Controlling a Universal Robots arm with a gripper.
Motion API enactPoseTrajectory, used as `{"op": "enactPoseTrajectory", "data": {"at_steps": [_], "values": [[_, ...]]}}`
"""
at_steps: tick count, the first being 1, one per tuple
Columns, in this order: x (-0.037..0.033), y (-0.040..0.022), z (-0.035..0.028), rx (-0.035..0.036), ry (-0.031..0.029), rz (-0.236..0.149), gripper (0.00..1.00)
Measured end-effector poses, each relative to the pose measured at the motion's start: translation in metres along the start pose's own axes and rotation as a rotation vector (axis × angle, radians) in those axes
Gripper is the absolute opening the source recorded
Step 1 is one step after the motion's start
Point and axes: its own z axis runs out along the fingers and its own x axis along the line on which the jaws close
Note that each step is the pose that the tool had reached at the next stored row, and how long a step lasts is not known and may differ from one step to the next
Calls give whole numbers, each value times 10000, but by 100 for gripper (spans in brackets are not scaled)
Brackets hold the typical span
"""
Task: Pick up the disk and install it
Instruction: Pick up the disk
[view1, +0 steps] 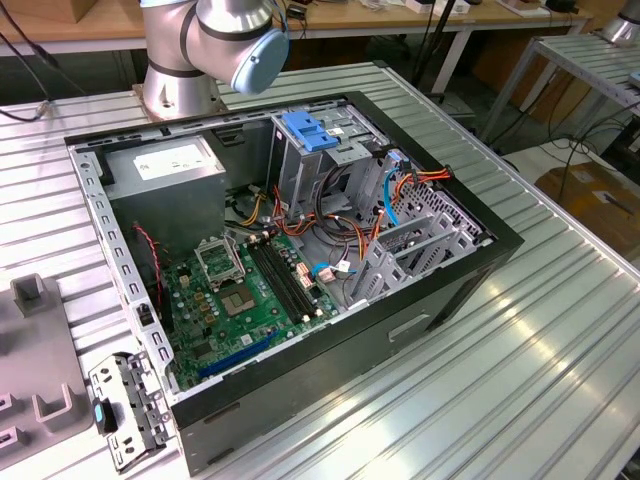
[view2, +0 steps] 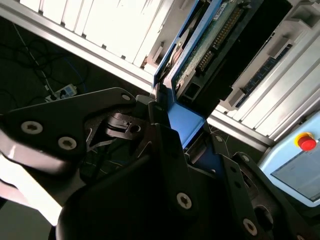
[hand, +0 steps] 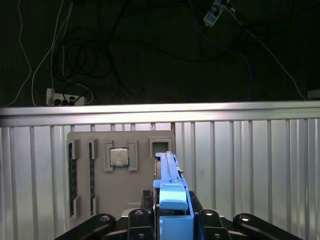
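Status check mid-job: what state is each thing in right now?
disk: clamped in the tool, not yet in the computer case
tool: shut on the disk
computer case: lying on its side, side panel off, inside exposed
processor chip: seated in a pocket of the grey tray

Silver metal robot arm (view1: 175, 75) stands upright on its round base at the top of the exterior view. A thick elbow joint with pale-blue end cap (view1: 262, 55) sits above the base, and the arm runs out of frame from there. Black two-finger gripper (hand: 172, 215) appears in both wrist views (view2: 186, 127), jaws closed. Black metal fingers (view2: 159, 125) clamp either side of the flat dark disk with blue plastic rails (hand: 171, 190), held edge-on between them. Bolted black finger linkages (hand: 102, 220) spread outward behind the tips.
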Motion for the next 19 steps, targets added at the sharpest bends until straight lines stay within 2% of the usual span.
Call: {"op": "enactPoseTrajectory", "data": {"at_steps": [19], "values": [[-2,-1,-99,0,0,0,37]]}}
